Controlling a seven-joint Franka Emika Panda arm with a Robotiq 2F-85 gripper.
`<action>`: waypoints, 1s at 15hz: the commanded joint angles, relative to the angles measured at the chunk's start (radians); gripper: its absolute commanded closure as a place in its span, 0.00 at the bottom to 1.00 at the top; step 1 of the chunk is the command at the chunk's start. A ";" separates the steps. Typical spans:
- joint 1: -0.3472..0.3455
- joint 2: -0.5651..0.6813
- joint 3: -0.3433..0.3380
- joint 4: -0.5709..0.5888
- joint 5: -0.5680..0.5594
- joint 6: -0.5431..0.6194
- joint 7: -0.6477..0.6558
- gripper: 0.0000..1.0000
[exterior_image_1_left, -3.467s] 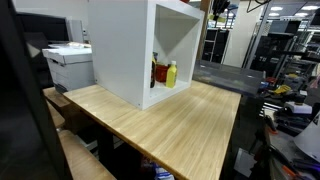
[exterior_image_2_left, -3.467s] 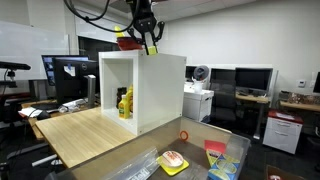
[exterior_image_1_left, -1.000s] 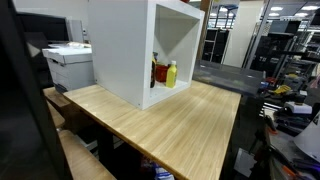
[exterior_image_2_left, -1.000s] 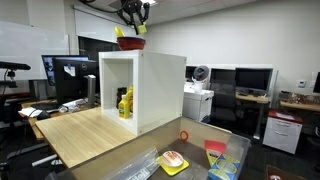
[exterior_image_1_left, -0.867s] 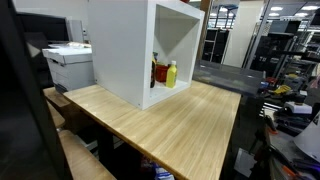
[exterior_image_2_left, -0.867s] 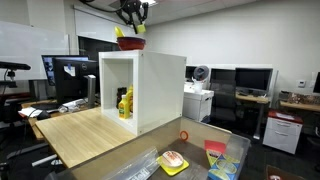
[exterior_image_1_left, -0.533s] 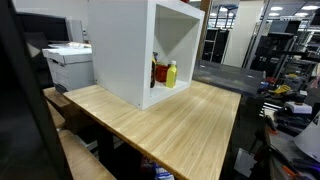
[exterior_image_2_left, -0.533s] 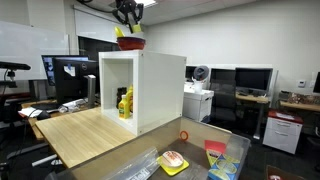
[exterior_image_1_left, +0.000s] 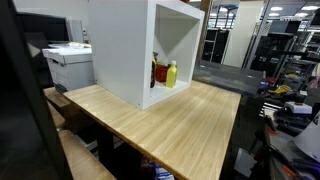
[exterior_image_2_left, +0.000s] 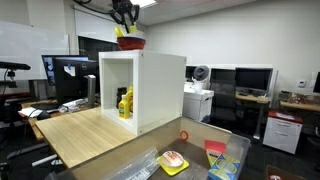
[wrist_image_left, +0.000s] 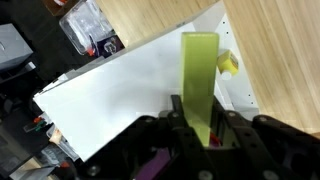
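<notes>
Yellow-green flat plastic strip (wrist_image_left: 199, 80): long and thin, hanging in the air over the top of the box, well above the table; also seen in an exterior view (exterior_image_2_left: 120, 31).
Black two-finger gripper (wrist_image_left: 196, 128): clamped on one end of the strip, one finger on each flat face; high over the box in an exterior view (exterior_image_2_left: 126, 11).
Red bowl-like thing (exterior_image_2_left: 133, 43): sits on the box top, just beside the strip's lower end (touching or apart, too small to tell).
White open-fronted box (exterior_image_2_left: 160, 85): stands on the table; its plain white top fills part of the wrist view (wrist_image_left: 120, 95).
Yellow squeeze bottle (exterior_image_1_left: 171, 74): inside the box, next to a dark red bottle (exterior_image_1_left: 157, 72).
Small yellow thing (wrist_image_left: 228, 63): at the box's edge in the wrist view; cannot tell what it is.
Light wooden table (exterior_image_1_left: 170, 125): carries the box.
Clear plastic tub (exterior_image_2_left: 190, 160): near the table's end, mixed items inside.
Progress: my read is that the pick-up is done, with the strip pinched firmly and raised; it rests on nothing, so the set-down and release are not yet done.
</notes>
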 joint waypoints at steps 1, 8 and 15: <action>-0.006 0.002 0.005 0.004 0.003 -0.003 -0.002 0.71; -0.006 0.002 0.005 0.004 0.003 -0.003 -0.002 0.71; -0.006 0.006 0.006 0.008 0.003 0.003 0.002 0.93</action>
